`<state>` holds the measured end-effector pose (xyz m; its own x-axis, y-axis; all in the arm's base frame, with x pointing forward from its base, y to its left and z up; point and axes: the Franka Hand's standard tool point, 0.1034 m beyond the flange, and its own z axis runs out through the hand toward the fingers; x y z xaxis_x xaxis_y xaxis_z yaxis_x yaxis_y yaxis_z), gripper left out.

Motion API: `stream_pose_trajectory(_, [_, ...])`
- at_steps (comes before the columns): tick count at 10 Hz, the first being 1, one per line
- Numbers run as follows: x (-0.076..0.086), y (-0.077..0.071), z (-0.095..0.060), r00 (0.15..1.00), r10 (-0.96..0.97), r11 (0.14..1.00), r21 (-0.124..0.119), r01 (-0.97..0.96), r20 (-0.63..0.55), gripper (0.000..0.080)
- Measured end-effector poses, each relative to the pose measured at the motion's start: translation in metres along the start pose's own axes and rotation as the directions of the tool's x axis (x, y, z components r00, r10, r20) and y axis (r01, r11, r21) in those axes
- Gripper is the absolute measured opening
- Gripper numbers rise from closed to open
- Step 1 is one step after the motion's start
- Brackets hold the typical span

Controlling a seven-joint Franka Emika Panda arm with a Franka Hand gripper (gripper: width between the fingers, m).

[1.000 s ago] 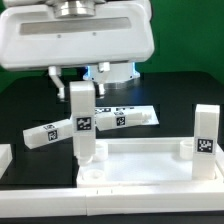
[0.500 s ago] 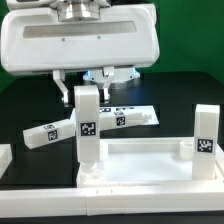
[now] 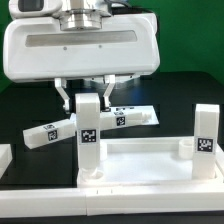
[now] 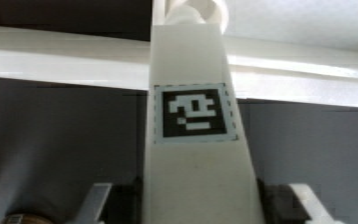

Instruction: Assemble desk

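Observation:
A white square-section leg [image 3: 88, 135] with a black-and-white tag stands upright, its foot at the near corner socket of the desk top [image 3: 140, 182] on the exterior view's left. My gripper [image 3: 87, 95] comes down from above and is shut on the leg's upper end, one finger on each side. In the wrist view the leg [image 4: 194, 110] runs straight away from the gripper [image 4: 197, 206], toward the top's white rim [image 4: 51, 55]. The foot and the socket show at the upper edge there.
Another leg [image 3: 206, 140] stands upright at the desk top's corner on the exterior view's right. Two tagged legs lie on the black table behind, one [image 3: 48, 133] at the left and one [image 3: 130, 117] nearer the middle. A white border bar [image 3: 110, 205] runs along the front.
The gripper has come down with the leg in it. The leg stayed upright and shifted slightly to the exterior view's right, its foot lower at the corner.

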<state>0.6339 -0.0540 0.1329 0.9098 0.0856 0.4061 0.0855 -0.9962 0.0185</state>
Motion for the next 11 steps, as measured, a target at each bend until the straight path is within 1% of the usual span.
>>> stream_pose_trajectory(3, [0.0015,-0.0013,0.0009,1.000,-0.001,1.000,-0.014,0.001,-0.020,0.0290])
stream_pose_trajectory(5, [0.0017,-0.0023,0.0011,1.000,-0.002,1.000,-0.020,0.001,-0.028,0.0290])
stream_pose_trajectory(6, [0.0017,-0.0059,0.0019,0.999,0.006,1.000,-0.020,-0.006,-0.033,0.0290])
stream_pose_trajectory(7, [0.0005,-0.0095,0.0031,1.000,0.009,1.000,-0.016,-0.010,-0.029,0.0290])
stream_pose_trajectory(9, [-0.0004,-0.0098,0.0034,1.000,0.010,1.000,-0.015,-0.011,-0.026,0.0290])
stream_pose_trajectory(11, [-0.0062,-0.0080,0.0099,1.000,0.012,1.000,-0.020,-0.012,-0.018,0.0290])
